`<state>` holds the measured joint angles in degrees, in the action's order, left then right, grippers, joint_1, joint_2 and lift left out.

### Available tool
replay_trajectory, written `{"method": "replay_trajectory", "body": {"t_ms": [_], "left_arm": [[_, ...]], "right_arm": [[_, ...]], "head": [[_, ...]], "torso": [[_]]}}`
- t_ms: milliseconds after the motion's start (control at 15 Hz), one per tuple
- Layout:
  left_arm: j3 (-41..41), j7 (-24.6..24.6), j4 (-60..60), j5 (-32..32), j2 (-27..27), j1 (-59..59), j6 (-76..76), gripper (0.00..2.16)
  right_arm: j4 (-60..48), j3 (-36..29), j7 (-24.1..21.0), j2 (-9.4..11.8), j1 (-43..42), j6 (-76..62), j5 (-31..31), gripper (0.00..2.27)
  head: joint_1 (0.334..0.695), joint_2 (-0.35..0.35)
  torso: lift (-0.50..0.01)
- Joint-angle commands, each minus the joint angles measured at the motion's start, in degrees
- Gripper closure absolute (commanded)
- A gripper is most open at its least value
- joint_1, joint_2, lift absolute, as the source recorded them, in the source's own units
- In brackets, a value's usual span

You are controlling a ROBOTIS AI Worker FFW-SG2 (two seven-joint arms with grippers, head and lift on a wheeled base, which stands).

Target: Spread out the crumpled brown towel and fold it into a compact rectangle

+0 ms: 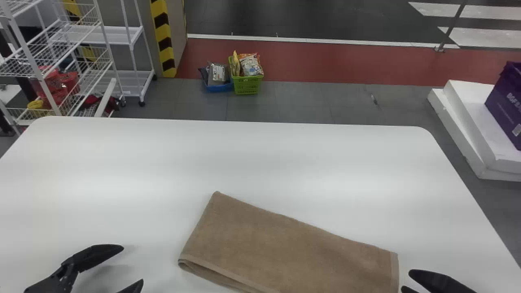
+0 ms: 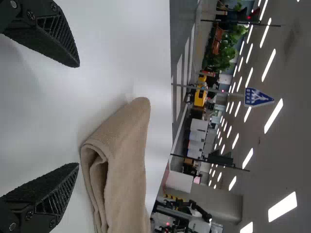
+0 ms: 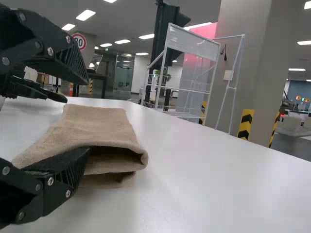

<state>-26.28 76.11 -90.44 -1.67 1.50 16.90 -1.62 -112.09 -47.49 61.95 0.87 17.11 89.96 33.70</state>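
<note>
The brown towel lies folded over and aslant at the near side of the white bench there. The left hand hangs near one end, its fingers wide apart; the right hand, fingers parted too, is right by the other end.

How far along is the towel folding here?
The brown, soft fabric towel already looks spread and folded: it lies as a layered, flat strip. Nothing is in hand; the black left gripper and black right gripper have open jaws. Probably left: another fold, as the strip is long rather than compact.
</note>
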Motion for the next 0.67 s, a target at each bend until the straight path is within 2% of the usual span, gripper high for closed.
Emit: {"method": "replay_trajectory", "body": {"t_ms": [0, 400, 600], "left_arm": [[0.0, 0.0, 0.0, 0.1, 0.0, 0.0, 0.0, 0.09], [0.0, 0.4, 0.0, 0.1, 0.3, 0.0, 0.0, 0.09], [0.0, 0.9, -0.4, 0.6, 0.4, -0.1, 0.0, 0.09]], "right_arm": [[-2.3, -1.4, 0.0, -0.3, 0.2, 0.1, -0.4, 0.24], [-11.8, -6.7, -0.5, -0.3, 2.1, 0.1, -0.8, 0.26], [-16.1, -6.0, -5.6, -0.3, 2.9, 0.1, -1.3, 0.29]], "head": [[0.695, -0.073], [0.695, -0.124], [0.695, -0.151]], "torso": [[-0.127], [-0.127], [-0.127]]}}
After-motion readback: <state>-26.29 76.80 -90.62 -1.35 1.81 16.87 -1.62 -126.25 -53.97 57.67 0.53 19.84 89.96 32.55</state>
